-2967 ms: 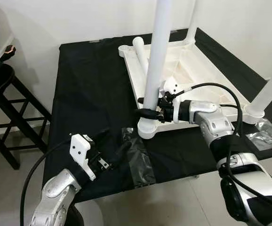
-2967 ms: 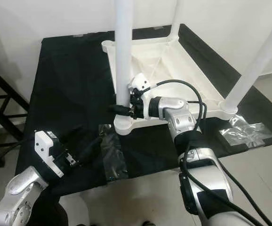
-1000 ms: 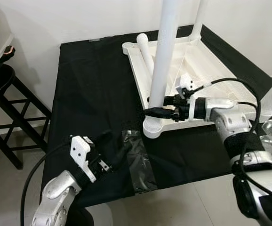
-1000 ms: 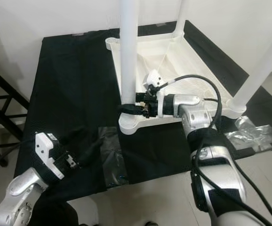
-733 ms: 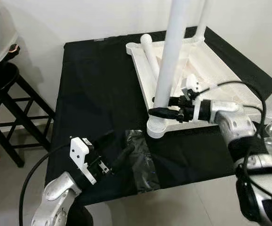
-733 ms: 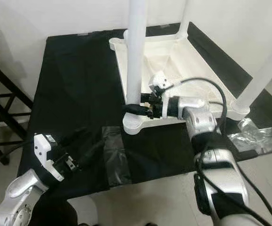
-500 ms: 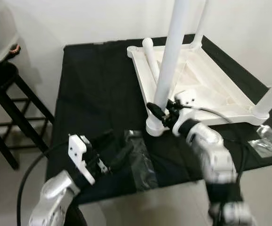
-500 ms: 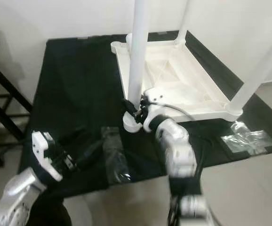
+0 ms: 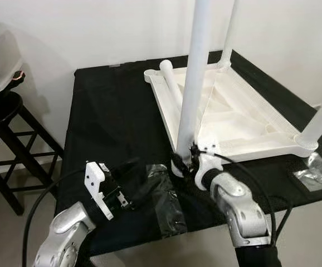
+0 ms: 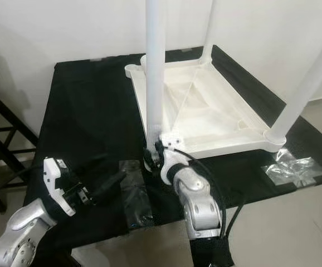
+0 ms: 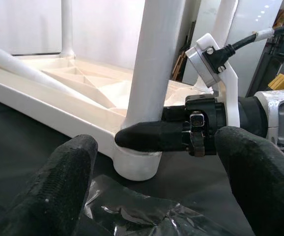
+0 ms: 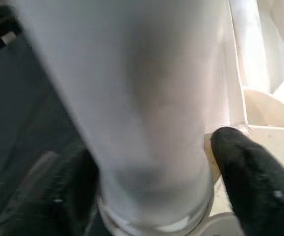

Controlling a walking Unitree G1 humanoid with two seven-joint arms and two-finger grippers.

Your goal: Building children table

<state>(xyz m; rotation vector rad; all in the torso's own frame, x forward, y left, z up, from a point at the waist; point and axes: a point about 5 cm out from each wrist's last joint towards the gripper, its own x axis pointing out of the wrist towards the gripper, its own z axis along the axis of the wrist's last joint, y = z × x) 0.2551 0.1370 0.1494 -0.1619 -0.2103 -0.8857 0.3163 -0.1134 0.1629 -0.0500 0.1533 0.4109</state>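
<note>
Fingers of our right hand (image 9: 184,157) pinch the base of the near-left leg (image 9: 191,83), which stands upright in the corner socket of the white children table (image 10: 205,119) lying upside down on the black-draped counter (image 9: 111,111). Our left hand (image 9: 128,179) hovers spread and empty above the near counter edge, beside a crumpled plastic bag (image 9: 169,197). Three legs stand in their sockets while a loose leg (image 9: 170,83) lies inside the frame, so we judge the far-left corner remains to be fitted.
</note>
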